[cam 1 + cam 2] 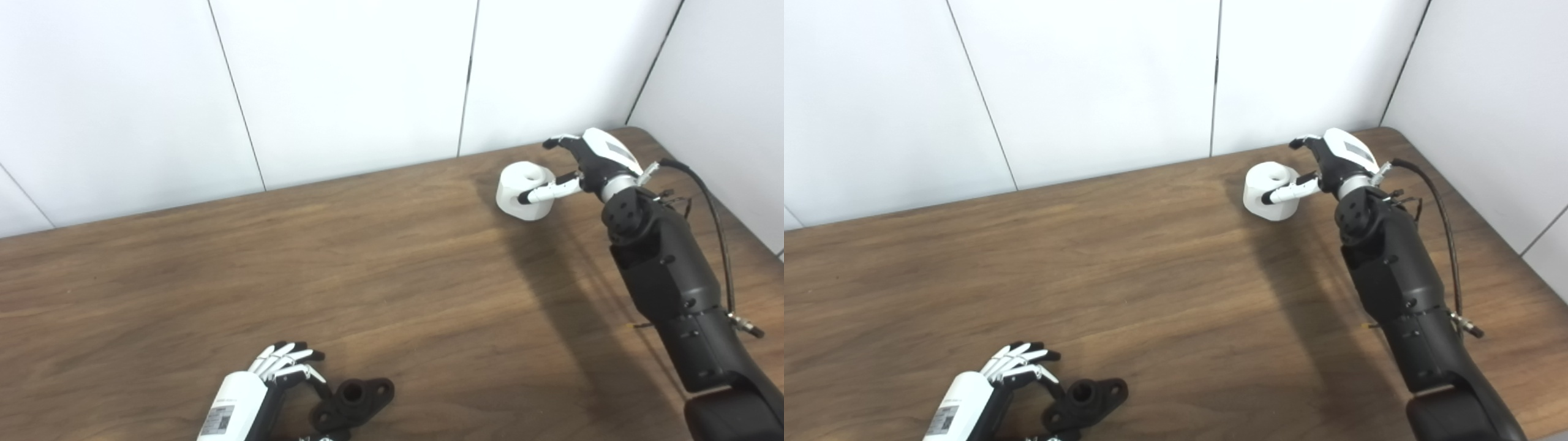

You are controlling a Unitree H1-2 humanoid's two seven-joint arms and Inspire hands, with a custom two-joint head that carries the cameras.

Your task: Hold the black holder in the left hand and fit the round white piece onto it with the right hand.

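At the far right of the wooden surface (392,257), my right hand (585,166) is at the round white piece (524,190). One finger lies across the near side of the piece and the others are still raised clear of it, so the hand is open and not yet around it. The piece stands on the surface near the white wall (343,79), with its hole facing up.

At the near left, the black holder (353,401) lies flat on the surface, its short tube pointing up. My left hand (278,367) is just beside it, on its left. The thumb and one finger pinch the holder's left end.
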